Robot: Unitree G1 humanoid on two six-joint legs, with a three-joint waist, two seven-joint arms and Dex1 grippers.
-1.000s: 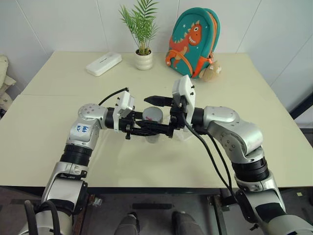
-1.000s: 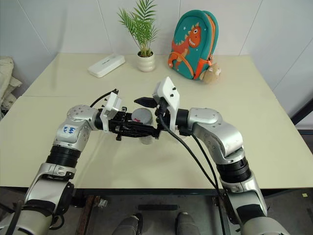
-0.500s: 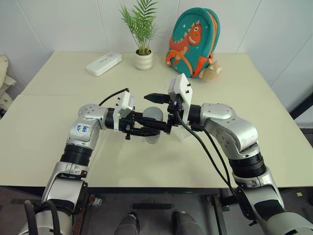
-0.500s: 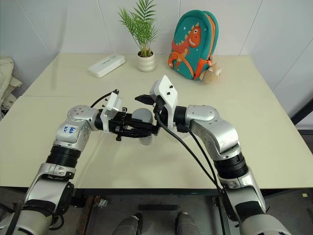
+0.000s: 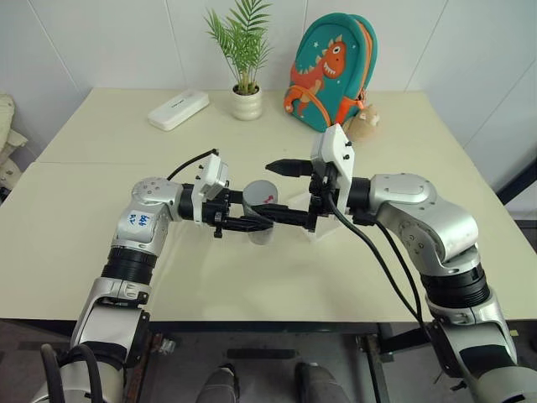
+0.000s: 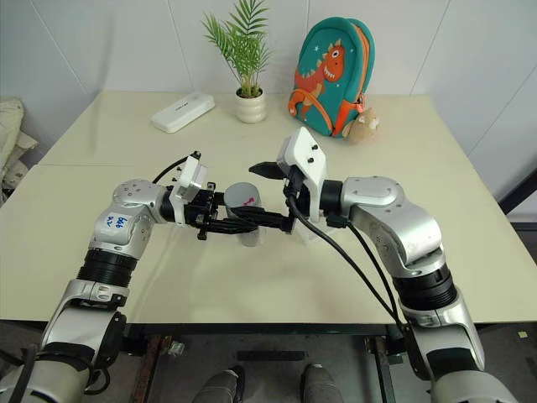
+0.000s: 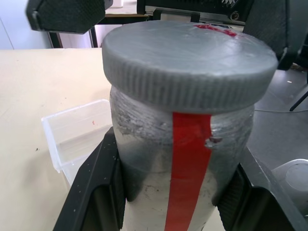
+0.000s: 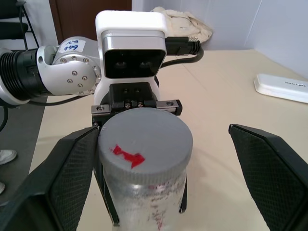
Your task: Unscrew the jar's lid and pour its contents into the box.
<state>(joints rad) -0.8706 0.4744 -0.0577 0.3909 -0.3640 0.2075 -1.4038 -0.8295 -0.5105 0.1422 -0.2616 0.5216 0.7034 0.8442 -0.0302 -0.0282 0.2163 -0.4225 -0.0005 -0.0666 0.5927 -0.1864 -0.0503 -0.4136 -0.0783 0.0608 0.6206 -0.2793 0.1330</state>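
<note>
The jar (image 7: 187,192), clear with a red strip down its side, is held upright above the table with my left gripper (image 5: 260,217) shut on its body. The grey lid (image 8: 144,147) with a red mark sits on top of it. My right gripper (image 5: 284,193) faces it from the other side and is open; one finger (image 8: 62,183) is close beside the lid, the other (image 8: 269,168) stands well apart. The box (image 7: 79,137), a clear shallow tray, lies on the table just beyond the jar. I cannot make out the contents through the jar's wall.
At the back of the table (image 5: 101,252) stand a white plant pot (image 5: 247,103), a white flat case (image 5: 178,109), a teal dinosaur backpack (image 5: 331,71) and a small soft toy (image 5: 362,124). The table's front edge runs below both arms.
My right gripper has drawn back to the right, off the lid, still open, so the lid's red mark now shows. The left gripper and jar have stayed put.
</note>
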